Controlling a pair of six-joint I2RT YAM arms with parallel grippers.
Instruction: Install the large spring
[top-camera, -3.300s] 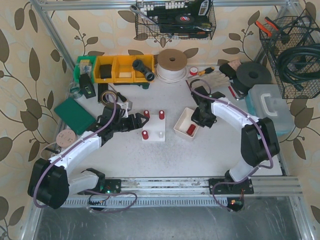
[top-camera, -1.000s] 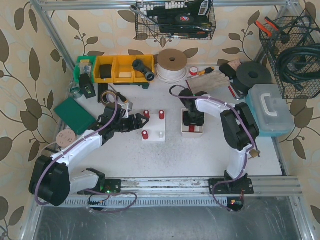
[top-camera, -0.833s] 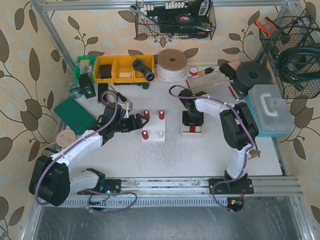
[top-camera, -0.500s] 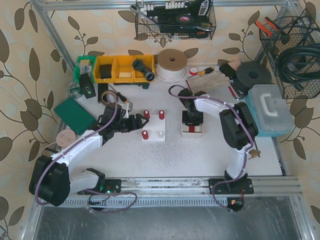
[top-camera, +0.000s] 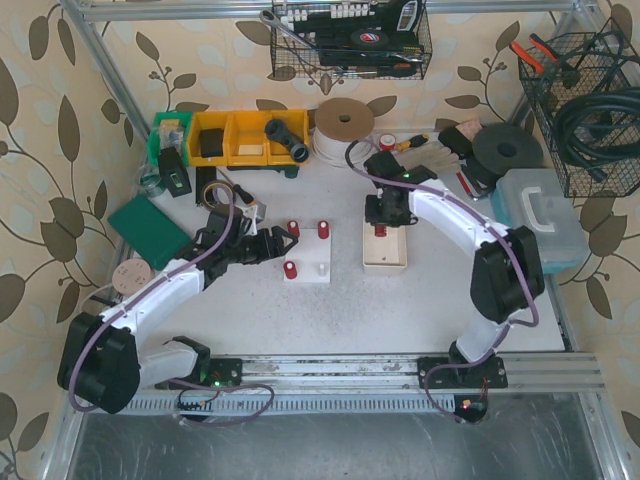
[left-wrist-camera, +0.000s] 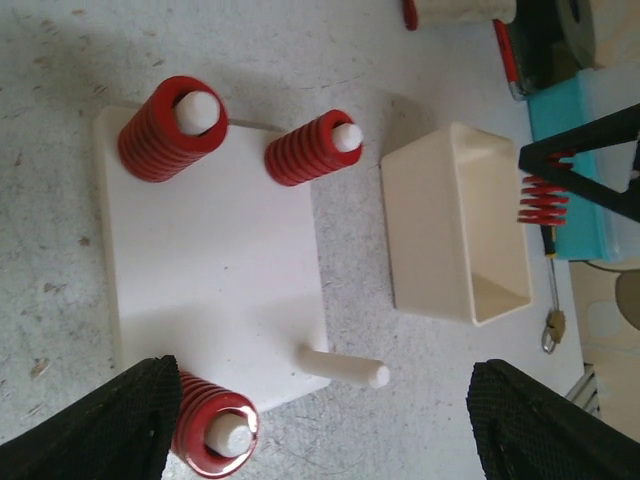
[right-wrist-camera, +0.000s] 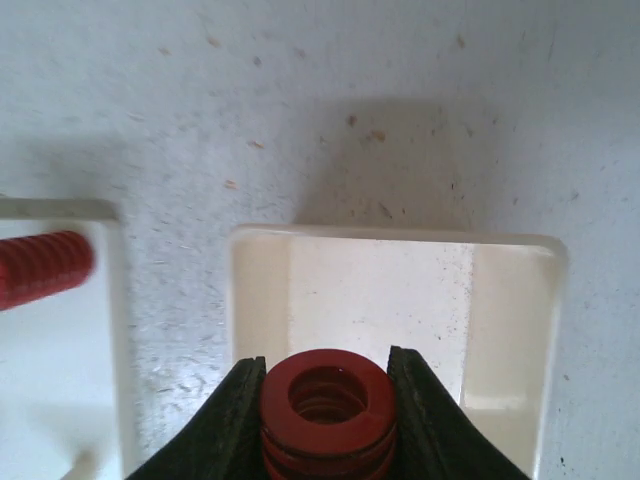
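Three of the four pegs on the white base plate (left-wrist-camera: 210, 270) carry red springs; the fourth, the bare peg (left-wrist-camera: 345, 367) at the plate's 5 o'clock corner in the top view, is empty. Judged from this, picking up is done, while carrying across and seating on the bare peg are left.

The large spring (right-wrist-camera: 327, 400) sits clamped between the jaws of the right gripper (top-camera: 385, 215), lifted above the far end of the cream tray (right-wrist-camera: 400, 235), which lies at 3 o'clock from the plate, just beside it. The tray interior that shows looks empty.

The spring is a short, bright red coil of thick wire with openly spaced turns and a round open bore, seen end-on from the right wrist. The fingers press its flanks at 3 and 9 o'clock. Its axis runs across the fingers.

The left gripper (top-camera: 278, 243) hangs at the plate's 9 o'clock edge, jaws spread wide with nothing clasped between them.
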